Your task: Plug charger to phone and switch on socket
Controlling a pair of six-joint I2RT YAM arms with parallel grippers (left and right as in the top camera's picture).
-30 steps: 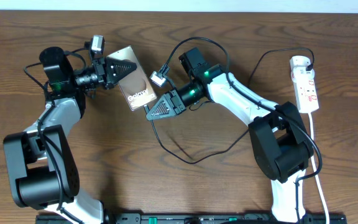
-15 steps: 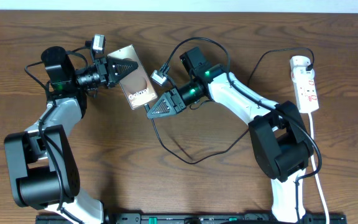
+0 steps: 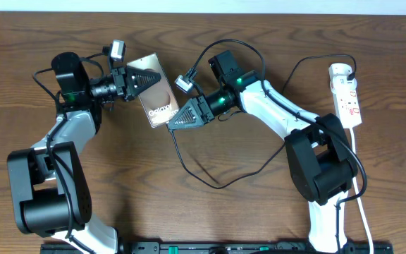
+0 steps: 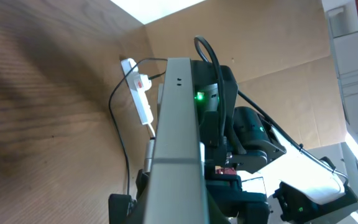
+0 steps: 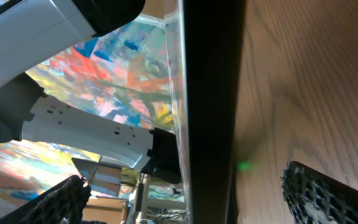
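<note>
- Checking the phone (image 3: pixel 157 95) first: where does it sit?
- Left of centre over the worktop (image 3: pixel 139 204), toward the far side. The left pincer (image 3: pixel 146 75) is clamped tight on its plain end. The right pincer (image 3: pixel 176 121) is at the lettered end, its fingers (image 5: pixel 328 193) spread wide either side of the handset's edge and gripping nothing.
- And the charger (image 3: pixel 217 183)?
- A thin black lead looping over the wood from the direction of the socket (image 3: pixel 347 95), which lies at the right edge, toward that lettered end. I cannot tell whether its tip is seated in the port, because the right pincer hides it.
- How will they handle?
- The phone looks stiff, light and glossy, so probably slippery. Hold it across the flat faces, as the left pincer does. The lead is limp and will likely sag or swing, so I'd pinch it right behind the plug tip, never mid-cable. The socket's switch probably wants one firm fingertip press, and the strip seems light enough to slide.
</note>
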